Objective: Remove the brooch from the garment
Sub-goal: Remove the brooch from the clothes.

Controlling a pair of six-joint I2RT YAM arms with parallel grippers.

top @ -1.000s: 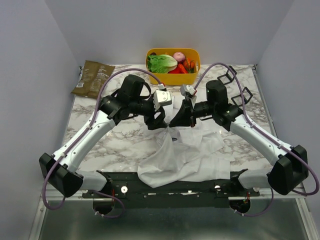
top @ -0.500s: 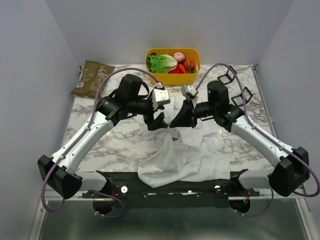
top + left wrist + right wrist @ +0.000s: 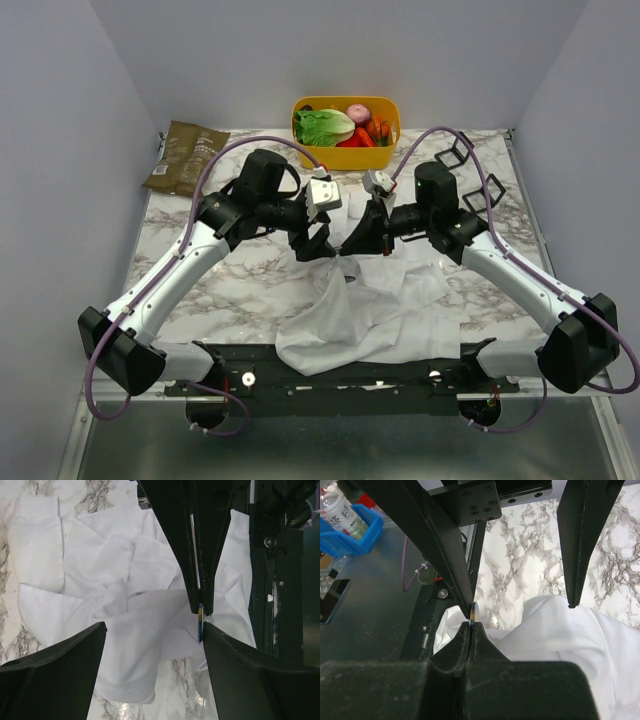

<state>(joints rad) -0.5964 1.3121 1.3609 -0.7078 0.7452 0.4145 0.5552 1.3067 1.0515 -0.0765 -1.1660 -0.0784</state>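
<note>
One brooch: pinched edge-on in my right claw, clenched.
Left claw: released, spread wide, one fingertip beside the brooch.
White shirt: crumpled, peaked beneath both.

Readable text: only 麦茶 on the bottle label can be made out.
Brown packet: lies at ten o'clock on the table in the top view. There is pale print on its face, too small to read.
Bottle label: at ten o'clock in the right wrist view, on a bottle standing in a blue bin. The label is white with dark characters, the large ones reading 麦茶 (barley tea).
</note>
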